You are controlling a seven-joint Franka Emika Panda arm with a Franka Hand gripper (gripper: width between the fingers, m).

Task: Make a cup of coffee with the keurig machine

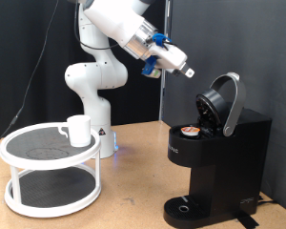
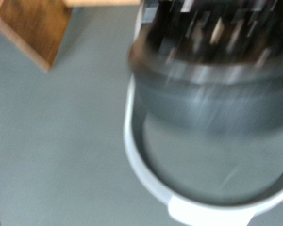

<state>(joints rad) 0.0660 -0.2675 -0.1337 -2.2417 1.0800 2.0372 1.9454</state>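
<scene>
fingers hanging in air, grip state not readable, nothing seen between them. gripper (image 1: 186, 71) hovering just above raised lid of keurig machine (image 1: 217, 153). pod (image 1: 190, 131) sitting in open chamber below fingers. cup (image 1: 78, 130) waiting on white rack (image 1: 50, 172), well apart. lid-closing step looking in hand; calling for downward push on lid.

A white 2-tier round rack (image 1: 50, 176) stands on the wooden table (image 1: 133, 200), well below the gripper; black curtain (image 1: 238, 38) behind.

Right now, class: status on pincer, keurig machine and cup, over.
Pincer raised above keurig machine, nothing visibly held. Lid open, pod seated. Cup on white rack, apart from the machine.
</scene>
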